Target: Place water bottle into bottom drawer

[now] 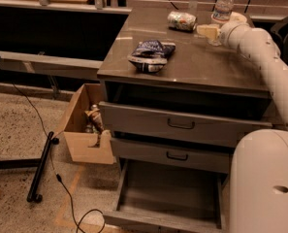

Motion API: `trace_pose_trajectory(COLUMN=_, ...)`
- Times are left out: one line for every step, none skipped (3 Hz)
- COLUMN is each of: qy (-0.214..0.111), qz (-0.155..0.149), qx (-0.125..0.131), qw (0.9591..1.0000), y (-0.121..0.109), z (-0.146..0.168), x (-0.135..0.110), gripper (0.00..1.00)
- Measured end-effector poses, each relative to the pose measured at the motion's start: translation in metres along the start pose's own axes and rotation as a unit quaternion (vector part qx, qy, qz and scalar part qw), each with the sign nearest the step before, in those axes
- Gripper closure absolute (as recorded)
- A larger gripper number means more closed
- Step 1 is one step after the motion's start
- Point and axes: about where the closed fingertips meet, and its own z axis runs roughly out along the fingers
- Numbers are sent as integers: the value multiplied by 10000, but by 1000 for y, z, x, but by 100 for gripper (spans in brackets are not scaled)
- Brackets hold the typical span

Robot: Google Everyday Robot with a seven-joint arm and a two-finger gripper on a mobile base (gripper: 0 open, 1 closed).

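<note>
The water bottle point(223, 4), clear with a white cap, stands upright at the far right corner of the cabinet top point(197, 67). My gripper point(207, 31) is low over the top, just in front and to the left of the bottle, at the end of my white arm point(260, 47) reaching in from the right. Whether it touches the bottle does not show. The bottom drawer point(168, 193) is pulled out below, its grey floor bare.
A crushed green-white can point(181, 21) lies left of the gripper. A dark snack bag point(151, 55) lies mid-top. The two upper drawers point(182, 125) are slightly out. An open cardboard box point(85, 130) and cables are on the floor at left. My white base point(264, 183) is right of the bottom drawer.
</note>
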Motion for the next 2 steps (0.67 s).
trace_pose_trajectory(qy=52, qz=27, qx=44, qw=10000, y=-7, z=6, x=7, gripper=41)
trace_pose_trajectory(qy=85, qz=208, qx=-50, qw=9997, y=-10, z=4, x=8, gripper=65)
